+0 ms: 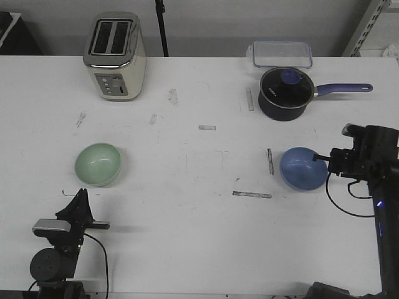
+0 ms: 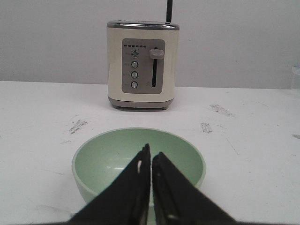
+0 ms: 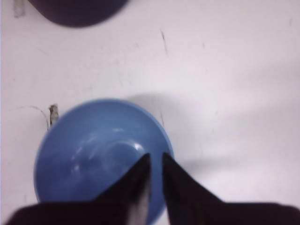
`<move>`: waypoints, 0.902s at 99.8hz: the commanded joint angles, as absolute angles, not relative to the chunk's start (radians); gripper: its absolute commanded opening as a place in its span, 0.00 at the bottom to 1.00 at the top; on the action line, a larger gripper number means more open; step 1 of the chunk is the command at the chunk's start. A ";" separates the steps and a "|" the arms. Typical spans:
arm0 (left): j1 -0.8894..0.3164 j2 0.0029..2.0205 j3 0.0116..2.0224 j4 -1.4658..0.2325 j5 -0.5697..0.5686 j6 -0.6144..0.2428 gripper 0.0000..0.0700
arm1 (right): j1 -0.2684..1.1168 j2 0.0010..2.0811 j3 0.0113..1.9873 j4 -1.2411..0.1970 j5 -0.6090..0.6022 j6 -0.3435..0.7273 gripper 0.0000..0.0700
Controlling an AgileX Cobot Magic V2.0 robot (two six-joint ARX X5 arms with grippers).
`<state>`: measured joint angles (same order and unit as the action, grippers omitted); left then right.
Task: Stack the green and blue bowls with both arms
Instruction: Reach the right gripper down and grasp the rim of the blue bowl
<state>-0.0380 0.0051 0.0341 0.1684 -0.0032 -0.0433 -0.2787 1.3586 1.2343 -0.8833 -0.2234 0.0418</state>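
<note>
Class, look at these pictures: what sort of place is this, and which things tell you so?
Probably a robot test bench set up like a kitchen: a toaster, a saucepan and two bowls sit on a scuffed white table against a bare wall.

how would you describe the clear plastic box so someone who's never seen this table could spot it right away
Start at the white table and look to its far edge on the right-hand side, opposite the cream toaster. Just behind the dark saucepan with the purple handle lies the clear box. It is the only see-through, flat, rectangular thing there; the bowls and the pan are round and coloured.
</note>
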 commanded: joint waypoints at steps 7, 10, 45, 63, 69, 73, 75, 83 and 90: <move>-0.040 0.003 0.012 0.181 -0.008 -0.049 0.00 | -0.312 1.405 1.251 -0.910 -0.285 0.051 0.59; -0.039 0.003 0.012 0.181 -0.008 -0.049 0.00 | -0.319 1.414 1.251 -0.916 -0.290 0.051 0.65; -0.039 0.003 0.012 0.181 -0.008 -0.049 0.00 | -0.324 1.535 1.248 -0.928 -0.289 0.028 0.71; -0.039 0.003 0.012 0.181 -0.008 -0.049 0.00 | -0.311 1.590 1.248 -0.911 -0.288 0.024 0.70; -0.040 0.003 0.012 0.181 -0.008 -0.049 0.00 | -0.306 1.596 1.247 -0.905 -0.285 0.023 0.65; -0.039 0.003 0.012 0.181 -0.008 -0.049 0.00 | -0.306 1.601 1.247 -0.899 -0.286 0.023 0.59; -0.039 0.003 0.012 0.181 -0.008 -0.049 0.00 | -0.306 1.604 1.247 -0.897 -0.286 0.023 0.55; -0.039 0.003 0.012 0.181 -0.008 -0.049 0.00 | -0.305 1.605 1.245 -0.892 -0.286 0.023 0.40; -0.040 0.003 0.012 0.181 -0.008 -0.049 0.00 | -0.301 1.605 1.241 -0.890 -0.285 0.023 0.29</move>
<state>-0.0380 0.0051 0.0341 0.1684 -0.0032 -0.0433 -0.3012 1.5795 1.2343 -0.8989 -0.2859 0.0326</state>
